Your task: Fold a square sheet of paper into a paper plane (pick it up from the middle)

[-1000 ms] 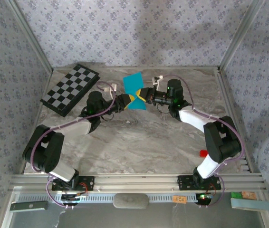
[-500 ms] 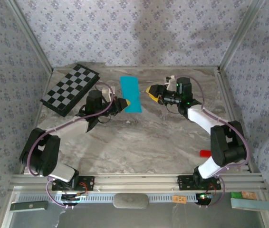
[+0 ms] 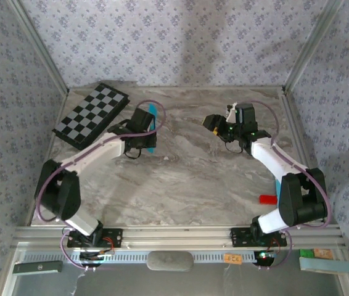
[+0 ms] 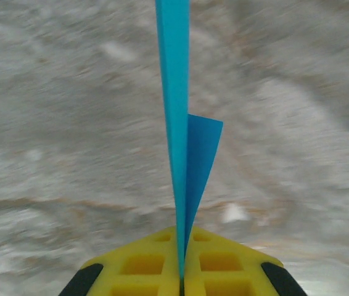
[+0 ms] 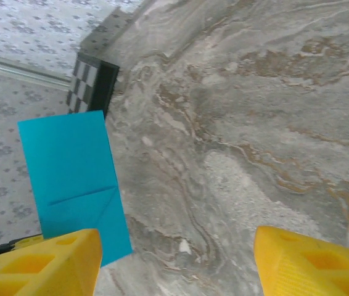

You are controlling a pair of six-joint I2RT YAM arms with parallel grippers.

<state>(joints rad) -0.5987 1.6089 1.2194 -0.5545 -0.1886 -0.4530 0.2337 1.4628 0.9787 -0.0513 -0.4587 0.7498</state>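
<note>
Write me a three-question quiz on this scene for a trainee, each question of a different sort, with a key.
1. True or false: the left gripper is shut on the blue paper.
2. The right gripper is: A) open and empty; B) shut on the paper; C) shut on a red block.
3. Fill in: the checkerboard lies at the far ____ corner of the table.

Key: 1 true; 2 A; 3 left.

Grey marbled tabletop (image 3: pixel 187 185); pale floral-print walls (image 3: pixel 180 37) on three sides; aluminium corner posts (image 3: pixel 304 52); soft even light.
</note>
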